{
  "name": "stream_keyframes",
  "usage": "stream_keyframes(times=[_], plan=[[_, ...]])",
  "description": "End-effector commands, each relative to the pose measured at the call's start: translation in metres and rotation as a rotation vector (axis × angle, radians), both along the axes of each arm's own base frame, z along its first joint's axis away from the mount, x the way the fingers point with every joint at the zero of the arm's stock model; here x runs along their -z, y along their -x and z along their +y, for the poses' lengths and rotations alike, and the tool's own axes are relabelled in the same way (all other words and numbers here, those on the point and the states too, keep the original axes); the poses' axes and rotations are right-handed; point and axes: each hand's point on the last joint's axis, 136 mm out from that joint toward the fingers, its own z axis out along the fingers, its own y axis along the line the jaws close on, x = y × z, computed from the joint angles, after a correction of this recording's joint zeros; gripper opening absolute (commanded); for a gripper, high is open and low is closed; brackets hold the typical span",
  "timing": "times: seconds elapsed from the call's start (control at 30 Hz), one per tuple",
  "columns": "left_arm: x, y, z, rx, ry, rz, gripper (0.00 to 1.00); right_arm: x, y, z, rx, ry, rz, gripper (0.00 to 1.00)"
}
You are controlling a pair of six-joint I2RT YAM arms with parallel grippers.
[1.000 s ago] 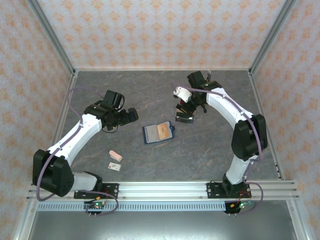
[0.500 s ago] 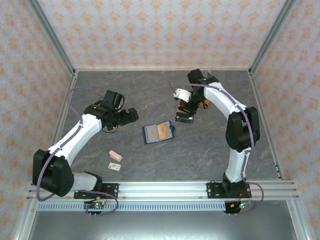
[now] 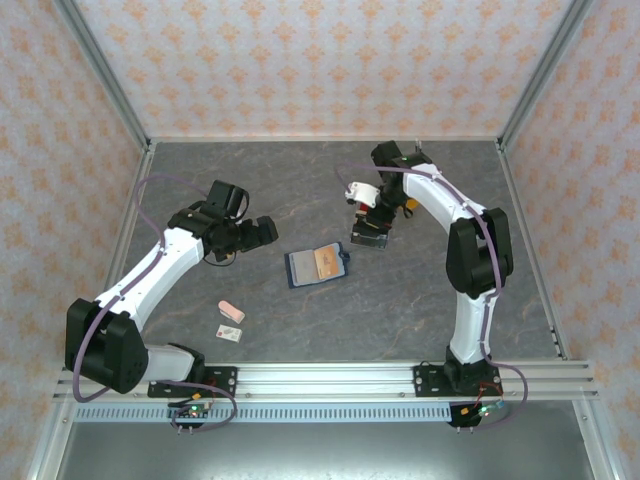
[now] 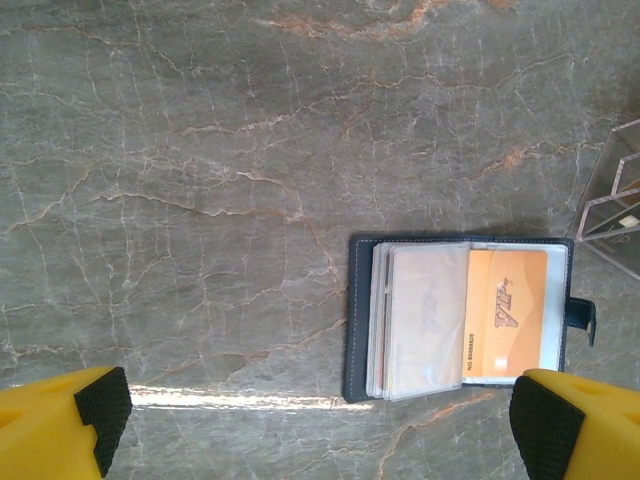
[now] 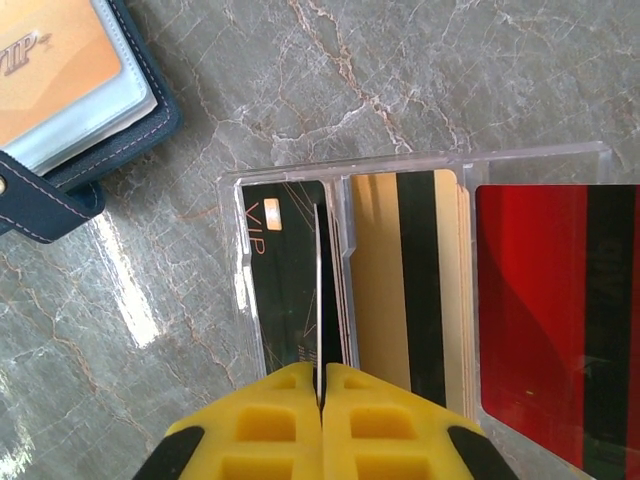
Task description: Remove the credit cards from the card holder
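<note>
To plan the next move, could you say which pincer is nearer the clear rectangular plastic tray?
Right. The right pincer sits over the clear tray, pinching a thin card; the left pincer hovers beyond the navy folding wallet.

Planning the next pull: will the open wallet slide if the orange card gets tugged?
Likely: the wallet looks thin and light on the smooth table, so it may slide. Its clear sleeves look floppy, may lift with the orange card.

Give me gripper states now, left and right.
Left gripper: open, holding nothing.
Right gripper: closed on a card, held edge-on over the clear tray.
</note>
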Motion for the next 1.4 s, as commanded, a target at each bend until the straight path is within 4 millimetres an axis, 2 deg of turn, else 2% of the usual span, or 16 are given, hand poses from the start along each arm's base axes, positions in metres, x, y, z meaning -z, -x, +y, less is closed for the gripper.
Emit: stream_keyframes(times=[0.0,0.1,0.23,0.33,0.43,0.6,0.77,0.9,1.07,1.2,1.37], plan=[[0.005,0.004,0.005,0.002,-0.011,0.018,1.00,-0.005,-0.003,0.003,0.003,-0.013,0.011,0.17],[0.006,0.004,0.004,0.003,-0.009,0.019,1.00,-0.009,-0.005,0.004,0.021,-0.022,0.010,0.26],[0.005,0.004,0.004,0.002,-0.007,0.017,1.00,-0.019,-0.010,0.005,0.060,-0.037,-0.012,0.27],[0.005,0.005,0.003,0.002,0.006,0.013,1.00,-0.038,-0.013,0.008,0.124,-0.083,-0.049,0.28],[0.006,0.006,0.000,-0.003,0.032,0.008,1.00,-0.059,-0.014,0.012,0.246,-0.160,-0.076,0.28],[0.011,0.008,-0.008,-0.024,0.100,0.009,1.00,-0.098,-0.013,0.015,0.561,-0.370,-0.114,0.29],[0.014,0.010,-0.022,-0.034,0.167,-0.002,1.00,-0.118,0.010,0.010,0.828,-0.474,-0.114,0.35],[0.013,0.011,-0.039,-0.026,0.204,-0.015,1.00,-0.113,0.037,0.017,0.992,-0.513,0.017,0.42],[0.013,0.007,-0.070,0.012,0.245,-0.025,1.00,-0.091,0.067,0.051,1.018,-0.533,0.149,0.46],[0.020,0.001,-0.090,0.018,0.261,-0.020,0.97,-0.068,0.076,0.071,1.053,-0.492,0.188,0.43],[0.035,-0.006,-0.106,-0.005,0.304,0.026,0.93,-0.035,0.075,0.089,1.086,-0.430,0.248,0.34]])
